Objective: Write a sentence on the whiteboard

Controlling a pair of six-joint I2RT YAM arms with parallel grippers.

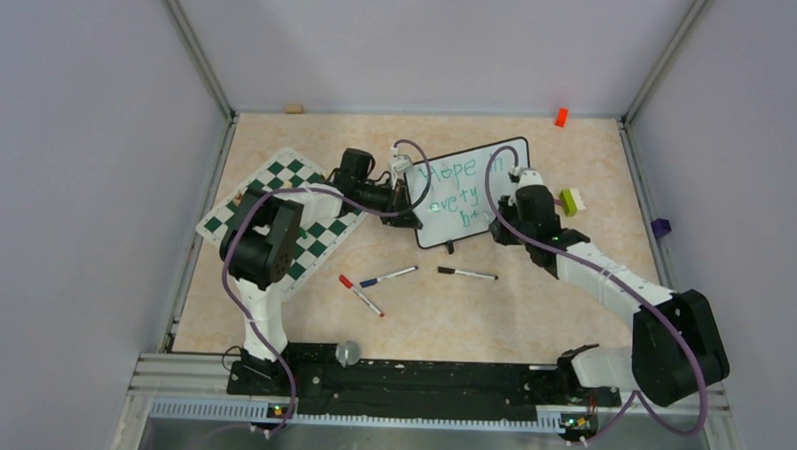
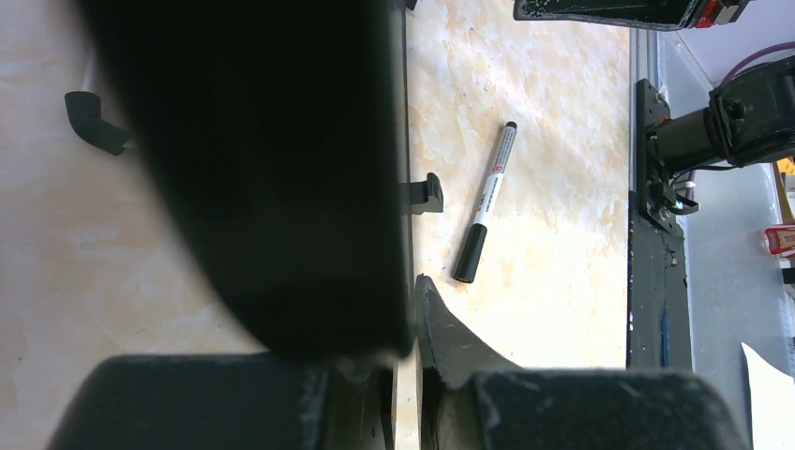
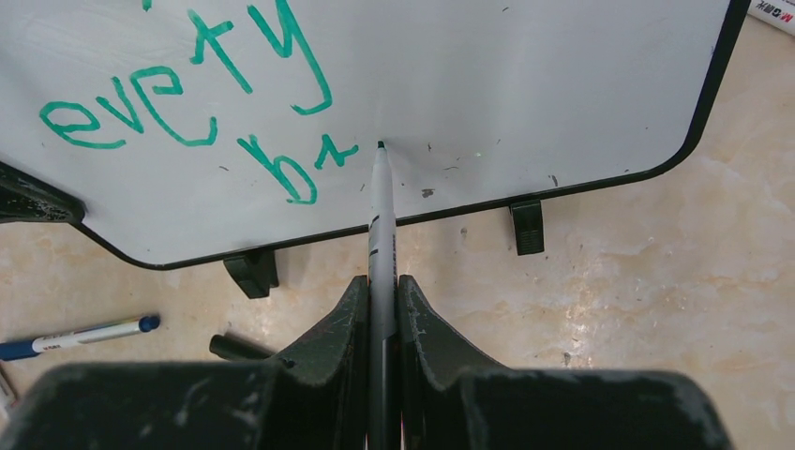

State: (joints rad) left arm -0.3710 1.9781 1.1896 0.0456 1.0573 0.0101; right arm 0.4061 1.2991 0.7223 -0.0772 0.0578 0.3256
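The whiteboard (image 1: 474,158) stands tilted at the table's middle back, black-framed, with black feet (image 3: 528,227). Green writing (image 1: 461,187) reads "Hope in", "every", "br"; the right wrist view shows "every" (image 3: 178,80) and "br" (image 3: 291,164). My right gripper (image 3: 382,281) is shut on a grey marker (image 3: 380,216) whose tip touches the board just right of "br". In the top view this gripper (image 1: 507,201) is over the board's right part. My left gripper (image 1: 411,217) is shut on the board's left edge (image 2: 406,141), seen edge-on between the fingers (image 2: 450,337).
A black marker (image 1: 467,273) lies in front of the board and also shows in the left wrist view (image 2: 486,202). Blue (image 1: 388,277) and red (image 1: 360,295) markers lie beside it. The chessboard mat (image 1: 285,211) is left. A green-white block (image 1: 572,201) sits right of the board.
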